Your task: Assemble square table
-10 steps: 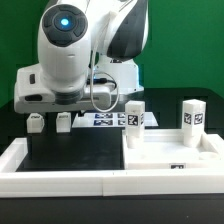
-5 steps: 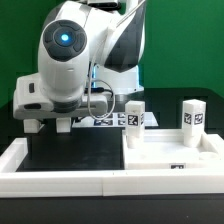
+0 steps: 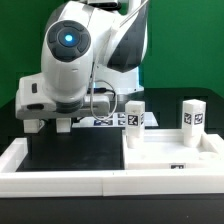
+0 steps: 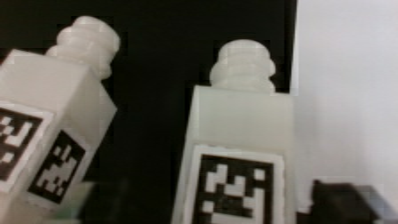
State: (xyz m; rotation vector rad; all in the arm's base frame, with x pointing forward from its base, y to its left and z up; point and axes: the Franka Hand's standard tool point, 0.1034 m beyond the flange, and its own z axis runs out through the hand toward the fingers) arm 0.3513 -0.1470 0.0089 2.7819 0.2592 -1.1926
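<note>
1. The square tabletop [image 3: 170,155] is a white plastic tray-like slab with raised edges and a small tag on its front edge. It lies flat on the black bench [image 3: 75,155], at 4 o'clock in the exterior view.
2. The first upright leg [image 3: 134,118] and second upright leg [image 3: 192,116] are white blocks with a tag facing the camera. They stand at the slab's far edge, 11 and 1 o'clock of its middle. I cannot tell whether they are on it or just behind it.
3. The first lying leg [image 3: 34,126] and second lying leg [image 3: 64,124] lie side by side under the arm [image 3: 70,50], apart from each other. In the wrist view both ( [image 4: 45,130], [image 4: 240,150]) show a tagged top face and a ribbed peg at the far end.
4. Compared with a second ago, the arm has dropped lower and now sits right over the lying pair. The first lying leg has shifted slightly left.
5. The gripper [image 4: 210,205] straddles the second lying leg. Its jaws are apart. One dark fingertip [image 4: 347,200] is just beside the leg with a pale gap between them, and the other is unclear.
6. From the gripper in the exterior view, the first lying leg is at 9 o'clock and the slab at 4 o'clock, well apart.
</note>
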